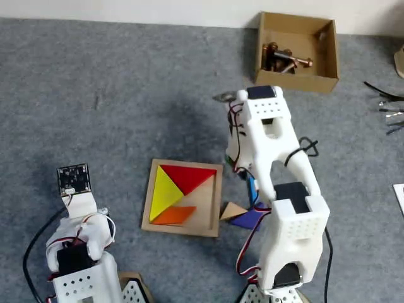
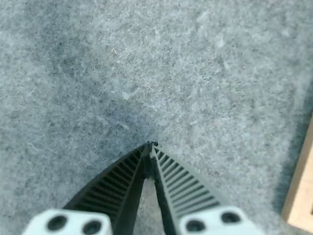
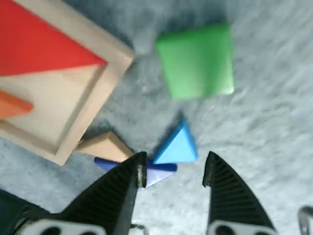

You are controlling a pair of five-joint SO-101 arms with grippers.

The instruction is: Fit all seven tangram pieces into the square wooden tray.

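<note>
Roughly three of seven done: tray (image 1: pixel 188 163) on the grey carpet holds red triangle (image 1: pixel 189 177), yellow triangle (image 1: pixel 163 191), orange piece (image 1: pixel 173 216), while green square (image 3: pixel 198 61), dark blue piece (image 1: pixel 249 218), light blue triangle (image 3: pixel 176 147), tan triangle (image 3: pixel 102 146) lie just outside it by the open right end effector (image 3: pixel 176 161), left end effector (image 2: pixel 150 145) closed.

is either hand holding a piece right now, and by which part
Nothing is held: the left hand is shut and empty, the right hand open by the blue triangle.
</note>
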